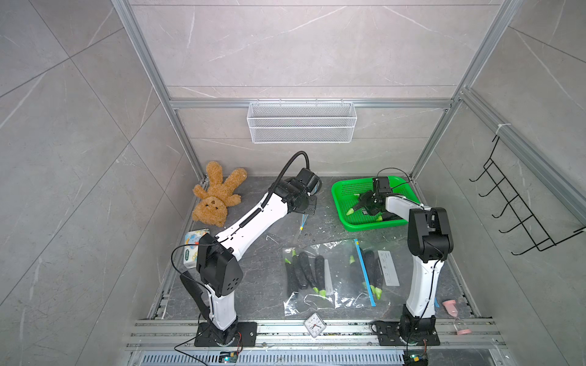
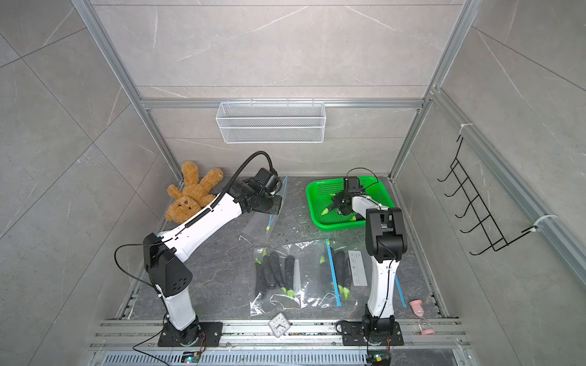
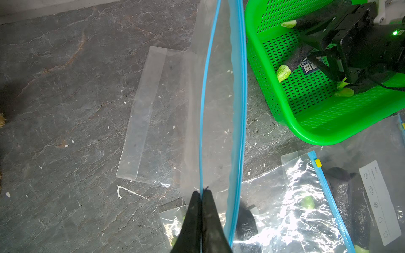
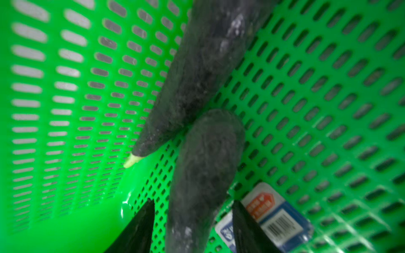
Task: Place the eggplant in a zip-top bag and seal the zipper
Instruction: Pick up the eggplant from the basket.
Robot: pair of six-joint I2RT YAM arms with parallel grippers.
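My left gripper (image 3: pixel 201 192) is shut on one blue-zippered lip of a clear zip-top bag (image 3: pixel 219 109). The bag's mouth gapes, and its lower part lies on the dark table. In a top view the left gripper (image 2: pixel 275 206) holds that bag (image 2: pixel 258 223) left of the green basket (image 1: pixel 341 193). My right gripper (image 4: pixel 193 201) is down in the basket (image 4: pixel 317 105), open, one finger on each side of a dark eggplant (image 4: pixel 206 153) with gaps showing. Another eggplant (image 4: pixel 197 72) lies just beyond it. In a top view the right gripper (image 1: pixel 364 204) is over the basket floor.
Two clear bags (image 1: pixel 304 275) (image 1: pixel 364 272) holding eggplants lie on the near table. A teddy bear (image 1: pixel 215 196) and a tissue pack (image 1: pixel 193 247) are at the left. A clock (image 1: pixel 314 324) and a pink hourglass (image 1: pixel 453 309) sit near the front rail. A label (image 4: pixel 274 214) lies in the basket.
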